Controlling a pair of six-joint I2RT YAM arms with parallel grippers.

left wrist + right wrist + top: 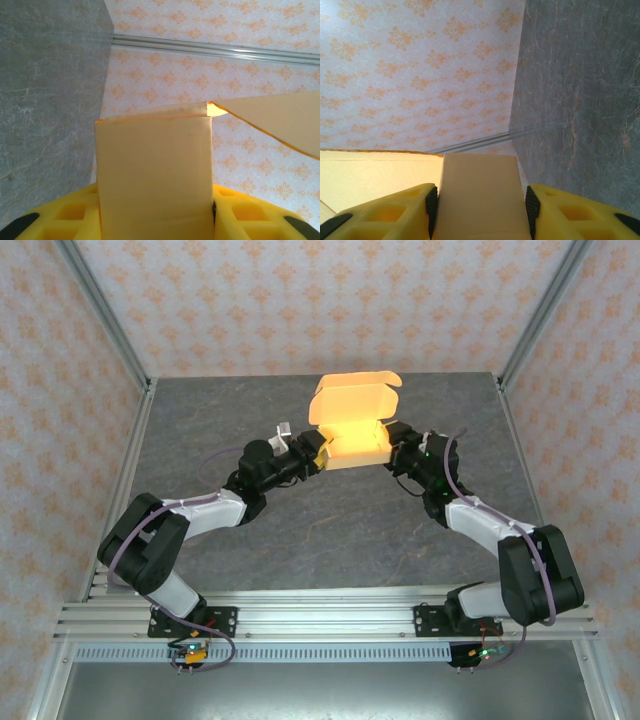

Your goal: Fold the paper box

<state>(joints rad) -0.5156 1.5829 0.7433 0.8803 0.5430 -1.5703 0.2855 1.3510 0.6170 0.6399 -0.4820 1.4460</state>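
Observation:
The paper box (350, 430), light orange-tan card, is held up over the middle of the grey table with its lid (355, 395) standing open at the back. My left gripper (318, 455) is at its left end, my right gripper (392, 445) at its right end. In the left wrist view an end panel of the box (152, 170) fills the gap of the left gripper (156, 220), between yellow fingers (250, 215), and the lid's edge (280, 117) runs off to the right. In the right wrist view the right gripper (479, 212) has its black pads against a box flap (479, 190).
The grey stone-pattern table (330, 530) is bounded by patterned walls (300, 300) and aluminium posts (105, 310) at the back corners. A metal rail (320, 615) carrying both arm bases runs along the near edge.

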